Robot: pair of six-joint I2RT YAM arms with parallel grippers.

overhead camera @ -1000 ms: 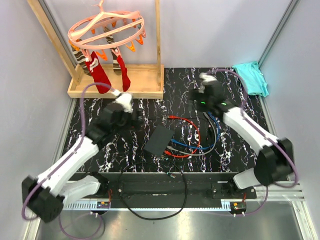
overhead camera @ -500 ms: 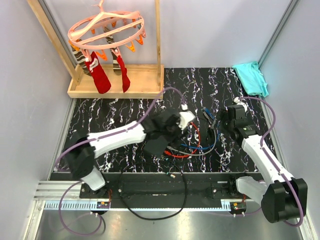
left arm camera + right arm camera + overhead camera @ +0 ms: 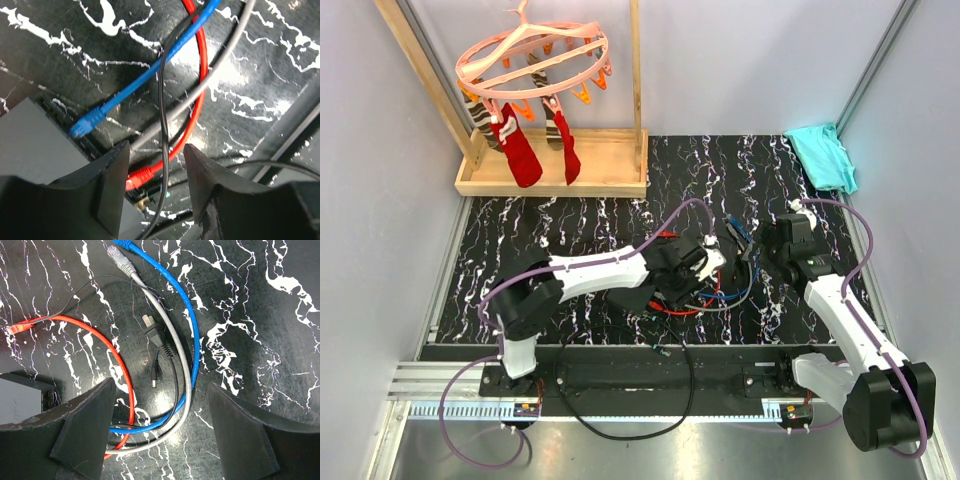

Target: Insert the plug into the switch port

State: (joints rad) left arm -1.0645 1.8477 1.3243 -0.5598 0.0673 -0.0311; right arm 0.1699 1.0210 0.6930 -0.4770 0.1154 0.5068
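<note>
The switch (image 3: 30, 150) shows as a flat grey-looking box at the lower left of the left wrist view, with a row of ports (image 3: 60, 111) along its edge. A blue plug (image 3: 84, 122) rests with its tip at that edge; I cannot tell whether it is seated. My left gripper (image 3: 157, 185) hangs over the cables with its jaws apart. A thin black wire (image 3: 161, 150) and a red plug (image 3: 140, 175) lie in the gap, ungripped. My right gripper (image 3: 162, 430) is open wide above the cable loops. From above, the switch (image 3: 638, 298) is mostly hidden under my left arm.
Loose red (image 3: 117, 365), blue (image 3: 192, 325) and grey (image 3: 175, 340) cables loop on the marbled mat, with a grey plug (image 3: 120, 260), a mains plug (image 3: 155, 332) and a barrel plug (image 3: 155, 375). A wooden rack with a peg hanger (image 3: 535, 60) stands back left, a teal cloth (image 3: 823, 152) back right.
My left arm has swung from the left side to the middle, over the switch and cables, and its jaws have narrowed. My right arm came nearer from the back, then stayed.
</note>
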